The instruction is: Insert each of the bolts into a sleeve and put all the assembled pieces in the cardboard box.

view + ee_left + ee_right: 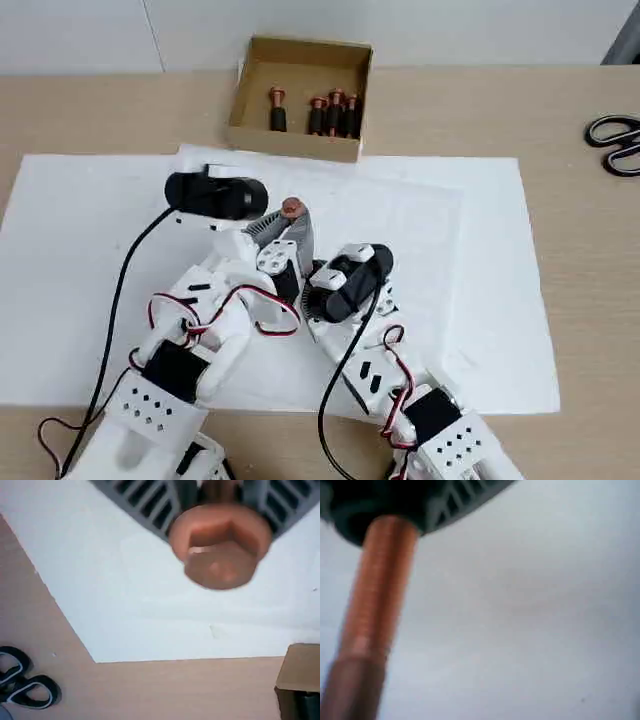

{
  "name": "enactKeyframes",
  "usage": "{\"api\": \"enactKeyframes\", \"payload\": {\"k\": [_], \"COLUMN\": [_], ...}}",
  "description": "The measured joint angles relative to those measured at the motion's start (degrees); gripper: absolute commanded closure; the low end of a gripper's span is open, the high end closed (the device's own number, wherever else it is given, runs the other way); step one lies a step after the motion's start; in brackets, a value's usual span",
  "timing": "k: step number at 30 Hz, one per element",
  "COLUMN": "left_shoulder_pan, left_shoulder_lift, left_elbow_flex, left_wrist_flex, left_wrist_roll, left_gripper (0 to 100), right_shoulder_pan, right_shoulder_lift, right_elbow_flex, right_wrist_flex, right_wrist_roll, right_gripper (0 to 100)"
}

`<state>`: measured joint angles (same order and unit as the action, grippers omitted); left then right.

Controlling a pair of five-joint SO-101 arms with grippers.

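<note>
My left gripper (pixel 290 228) is shut on a copper bolt (pixel 291 208) above the white paper, its hex head (pixel 220 545) pointing up between the grey fingers (pixel 142 500). From the right, my right gripper (pixel 308 272) meets it and is shut on a black sleeve (pixel 350 515). The bolt's threaded shaft (pixel 380 590) runs into that sleeve. The cardboard box (pixel 255 90) stands at the table's far side with several assembled pieces (pixel 332 112) upright inside it.
A large white paper sheet (pixel 480 260) covers the middle of the wooden table. Black scissors (pixel 615 145) lie at the far right edge. The left arm's black camera (pixel 215 195) and its cable hang over the paper.
</note>
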<state>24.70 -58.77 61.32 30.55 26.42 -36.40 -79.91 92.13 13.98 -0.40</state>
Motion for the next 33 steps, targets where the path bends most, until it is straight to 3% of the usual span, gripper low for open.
{"api": "enactKeyframes", "payload": {"k": [33], "left_shoulder_pan": [-0.97], "left_shoulder_lift": [-0.88], "left_elbow_flex": [0.0], "left_wrist_flex": [4.48], "left_wrist_roll": [0.44], "left_gripper": [99], "right_shoulder_pan": [-1.49], "right_shoulder_lift": [0.09], "right_elbow_flex": [0.09], "right_wrist_flex": [0.0], "right_wrist_roll": [0.0], "right_gripper": [99.5]}}
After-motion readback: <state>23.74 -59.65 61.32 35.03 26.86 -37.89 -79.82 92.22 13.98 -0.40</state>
